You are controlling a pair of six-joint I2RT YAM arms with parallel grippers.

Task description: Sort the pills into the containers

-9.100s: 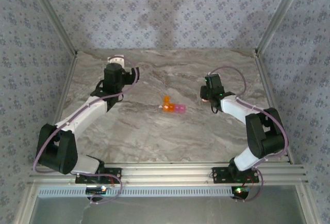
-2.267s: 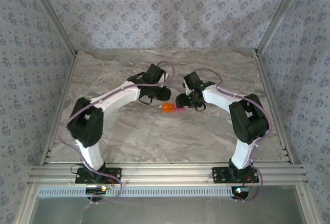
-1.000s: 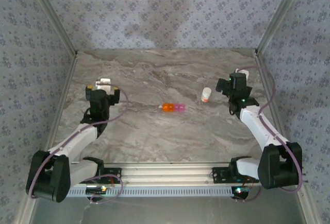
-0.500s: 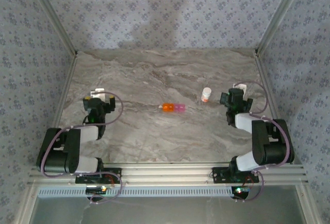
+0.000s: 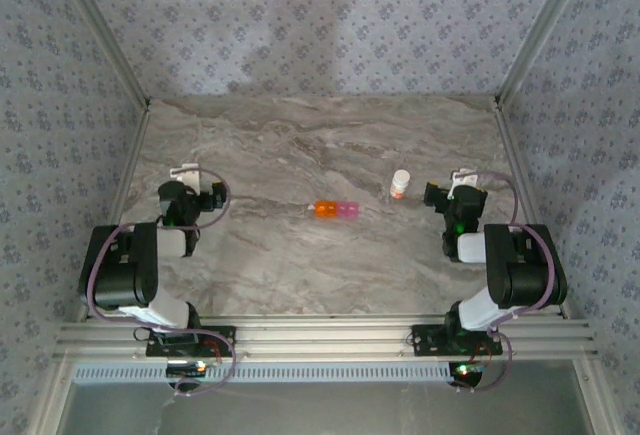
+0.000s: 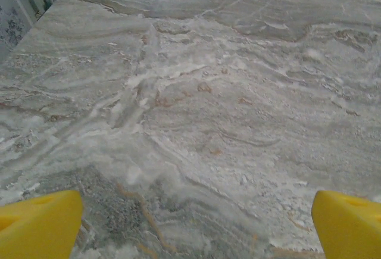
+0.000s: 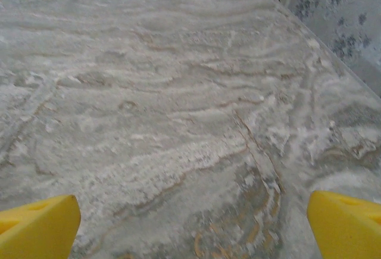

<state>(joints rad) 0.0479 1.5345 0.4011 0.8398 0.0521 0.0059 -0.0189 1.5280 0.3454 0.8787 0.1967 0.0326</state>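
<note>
The containers, an orange compartment point(image 5: 324, 209) joined to a pink one point(image 5: 347, 209), lie in the middle of the marble table point(image 5: 300, 265). Loose pills are too small to make out. My left gripper point(image 5: 186, 177) sits far to their left, with the arm folded back over its base. In the left wrist view the gripper point(image 6: 196, 229) is open, its yellow fingertips point(image 6: 41, 223) wide apart over bare marble. My right gripper point(image 5: 462, 187) sits far to the right, also folded back. In the right wrist view it point(image 7: 190, 226) stands open, with nothing between the fingertips point(image 7: 345, 223).
A small white bottle point(image 5: 399, 184) with an orange-red band stands upright right of the containers, between them and my right gripper. Patterned walls and metal posts point(image 5: 525, 45) close the table on three sides. A metal rail point(image 5: 320, 335) runs along the near edge.
Both arms have pulled away from the containers to the table's sides and folded back. The white bottle now stands free on the table.
</note>
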